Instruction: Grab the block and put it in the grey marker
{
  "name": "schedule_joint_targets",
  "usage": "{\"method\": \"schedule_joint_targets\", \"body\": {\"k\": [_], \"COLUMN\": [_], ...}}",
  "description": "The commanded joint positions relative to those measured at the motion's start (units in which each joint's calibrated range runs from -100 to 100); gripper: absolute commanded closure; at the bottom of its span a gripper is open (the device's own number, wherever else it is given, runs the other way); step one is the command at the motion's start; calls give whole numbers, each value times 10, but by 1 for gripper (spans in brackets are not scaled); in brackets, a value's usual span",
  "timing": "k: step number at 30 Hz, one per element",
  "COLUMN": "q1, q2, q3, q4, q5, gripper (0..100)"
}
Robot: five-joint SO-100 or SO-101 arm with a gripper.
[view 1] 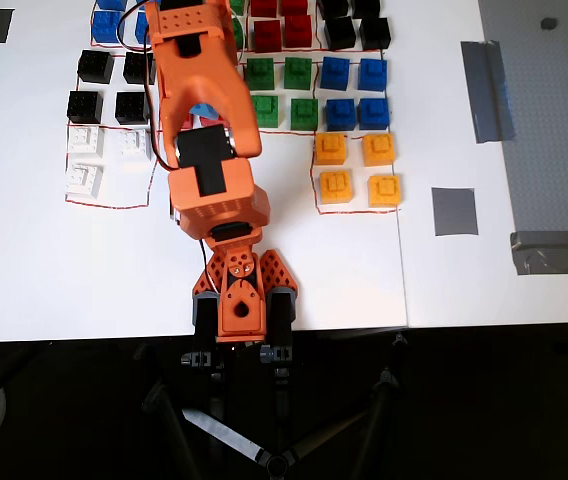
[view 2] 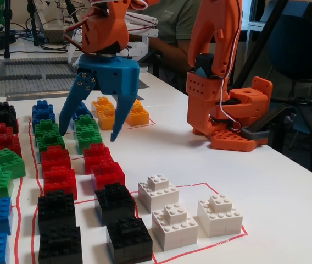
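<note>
Nearest in the fixed view, on the white table (view 2: 288, 209): three white stepped toy bricks (view 2: 173, 224) inside a red-outlined square, then four black stepped bricks (view 2: 60, 209) to their left. Next row back: four bright red square toy bricks with raised studs, the block among them (view 2: 97, 155), standing second from the front in the right-hand column; its column neighbour (view 2: 107, 173) sits just in front, and two more bright red bricks (view 2: 57, 168) beside them. Above this group hangs the blue two-finger gripper (view 2: 89, 127) of the orange arm (view 2: 107, 25), jaws spread wide apart and pointing down, holding nothing, one fingertip over the green bricks (view 2: 87, 132), the other above the table near the block. Behind: blue bricks (view 2: 43, 110), orange bricks (view 2: 138, 114), darker red bricks (view 2: 1, 137) at left. The orange arm base (view 2: 227, 115) stands at right. In the overhead view the arm (view 1: 204, 120) covers the bright red group (only a sliver shows beside it). The small flat plain grey square marker (view 1: 454, 211) lies well apart at right, past the orange bricks (view 1: 358, 169), bare, with a long grey tape strip (view 1: 487, 90) further up.
</note>
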Motion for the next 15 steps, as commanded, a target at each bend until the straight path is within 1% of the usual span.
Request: {"method": "schedule_joint_targets", "body": {"k": [1,15], "q1": [8,6], "q2": [-25,6], "q3": [-7,6], "q4": [-8,-27], "q5": [-7,-13], "gripper": [69,70]}}
